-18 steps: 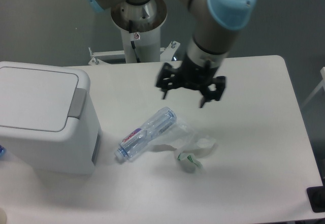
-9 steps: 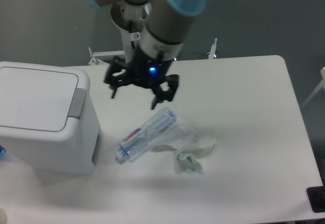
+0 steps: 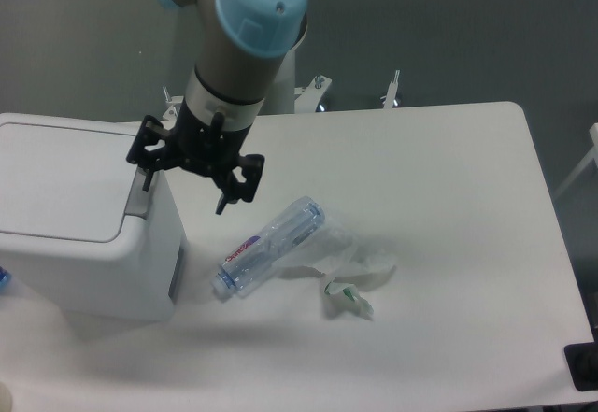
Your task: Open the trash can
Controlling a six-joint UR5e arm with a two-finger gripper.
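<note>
The trash can (image 3: 65, 234) is a boxy white bin at the left of the table, its flat lid down and its grey push tab (image 3: 140, 202) on the right rim. My gripper (image 3: 184, 188) hangs open above the bin's right edge, pointing down. One finger (image 3: 143, 177) sits just over the grey tab; the other finger (image 3: 224, 199) is out past the bin's side, over the table. Nothing is between the fingers.
A clear plastic bottle (image 3: 269, 246) lies on its side right of the bin. Crumpled clear wrap and a white scrap (image 3: 350, 277) lie beside it. The arm's base post (image 3: 262, 76) stands behind the table. A dark object (image 3: 582, 367) sits at the front right corner.
The gripper has travelled left across the table, from above the bottle to the bin's right rim, staying open. Bin, bottle and wrap have not moved.
</note>
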